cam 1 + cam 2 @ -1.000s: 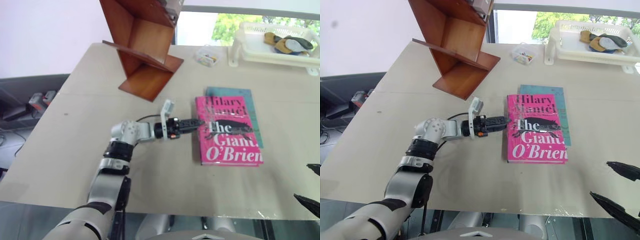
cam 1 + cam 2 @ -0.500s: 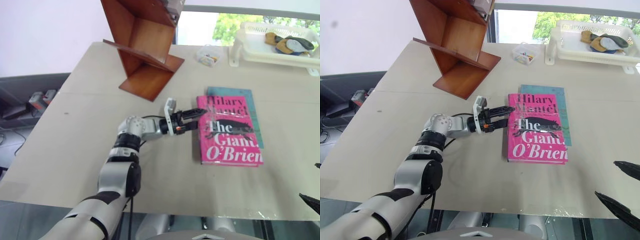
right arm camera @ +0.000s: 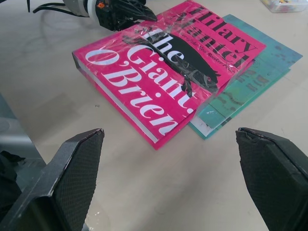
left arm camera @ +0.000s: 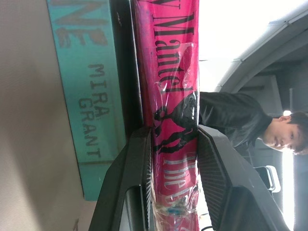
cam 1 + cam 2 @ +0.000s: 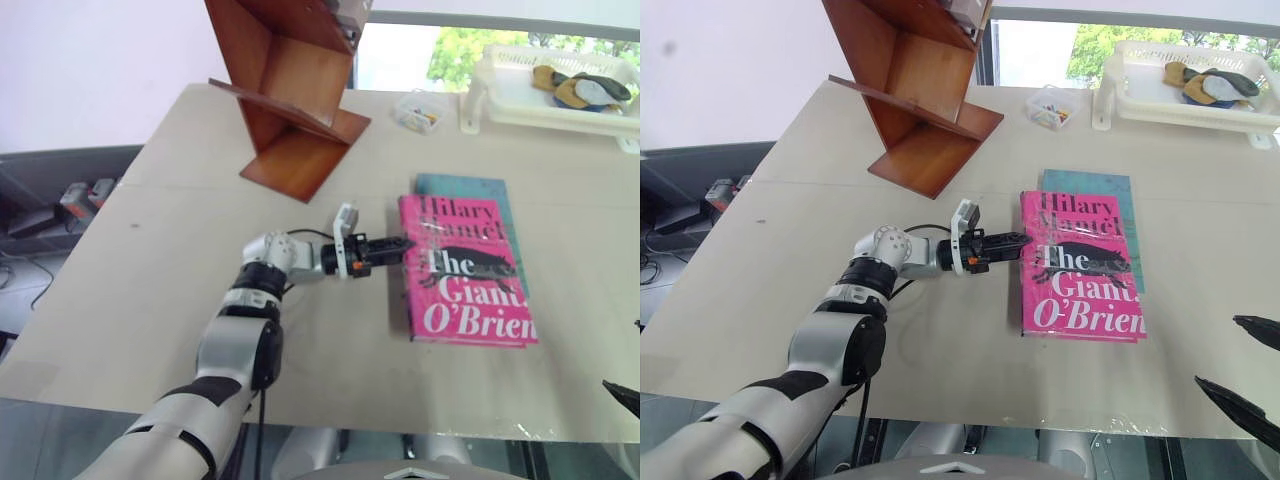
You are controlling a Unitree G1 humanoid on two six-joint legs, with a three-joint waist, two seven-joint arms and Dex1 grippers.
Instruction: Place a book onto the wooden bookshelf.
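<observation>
Since a moment ago the left gripper (image 5: 1012, 241) has clamped onto the spine of the pink book (image 5: 1080, 265), mid-frame atop a teal book (image 5: 1120, 195). Lower right, the right gripper (image 3: 168, 178) gapes wide. Upper left stands the wooden bookshelf (image 5: 910, 90).

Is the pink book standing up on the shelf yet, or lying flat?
Lying flat. The pink book rests cover-up on a teal book on the table, apart from the wooden bookshelf.

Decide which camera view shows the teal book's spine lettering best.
The left wrist view: the teal book's spine faces it, reading MIRA GRANT. Both eye views and the right wrist view show its cover edges under the pink book.
</observation>
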